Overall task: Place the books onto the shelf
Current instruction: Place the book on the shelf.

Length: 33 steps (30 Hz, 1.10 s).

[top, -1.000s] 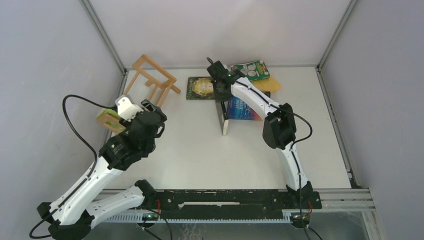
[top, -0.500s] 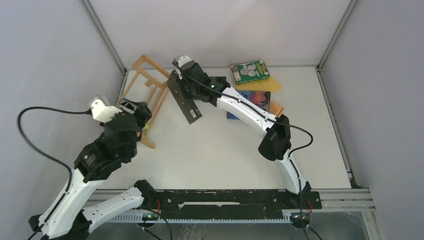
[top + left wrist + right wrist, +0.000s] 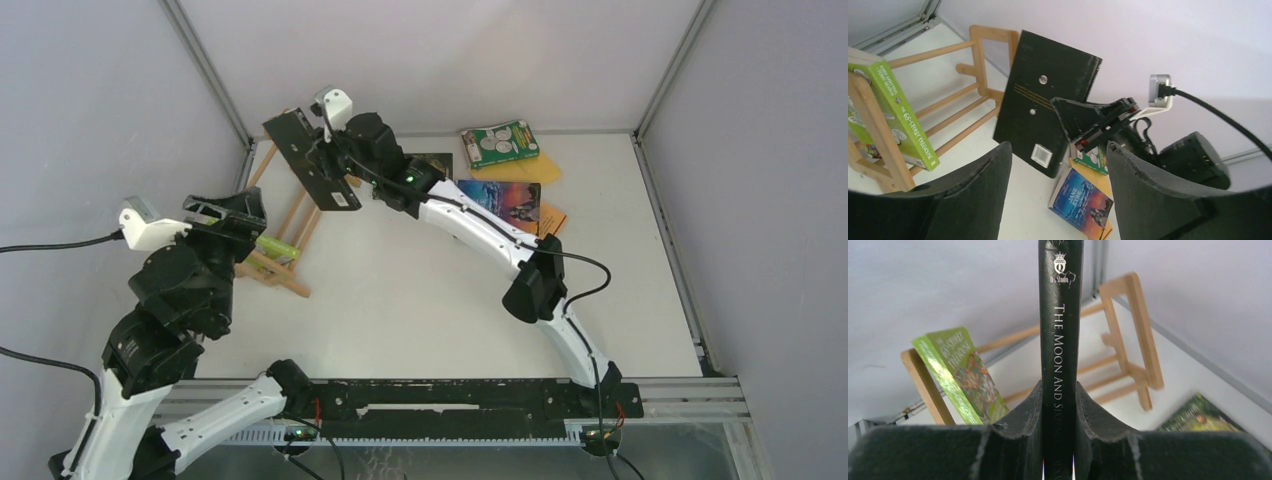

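The shelf (image 3: 283, 272) stands at the far left of the surface (image 3: 400, 300) and holds one lime book (image 3: 276, 247) at its near end. The right arm stretches left, its jaws pinching a black book (image 3: 310, 160) in the air at the shelf's far end. The left jaws are spread and empty, near the shelf.

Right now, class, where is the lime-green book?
Top view: the lime-green book stands in the shelf at the left of the table, leaning on its near end; the right tool holds a black book by the far end.
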Each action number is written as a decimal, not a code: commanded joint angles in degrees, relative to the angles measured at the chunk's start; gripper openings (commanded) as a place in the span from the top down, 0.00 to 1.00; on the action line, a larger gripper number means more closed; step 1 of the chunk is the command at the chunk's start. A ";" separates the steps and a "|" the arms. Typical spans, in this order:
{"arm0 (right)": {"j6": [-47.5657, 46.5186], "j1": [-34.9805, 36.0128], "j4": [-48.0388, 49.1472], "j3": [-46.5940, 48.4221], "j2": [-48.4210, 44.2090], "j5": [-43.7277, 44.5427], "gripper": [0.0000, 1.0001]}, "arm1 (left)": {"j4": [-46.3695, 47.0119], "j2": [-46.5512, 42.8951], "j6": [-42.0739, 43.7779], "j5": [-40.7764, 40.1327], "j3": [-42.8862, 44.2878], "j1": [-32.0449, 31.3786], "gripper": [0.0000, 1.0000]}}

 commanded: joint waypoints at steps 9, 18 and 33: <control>-1.59 3.67 23.75 9.20 7.84 -7.75 1.00 | 11.17 -4.28 8.71 2.59 2.55 -0.17 0.27; -5.20 4.91 28.31 12.48 14.02 -9.45 1.00 | 17.22 -6.61 12.24 5.41 -0.83 -0.15 0.27; -8.19 6.79 33.00 15.13 21.19 -12.19 1.00 | 21.78 -11.67 15.75 6.89 -6.95 -0.17 0.27</control>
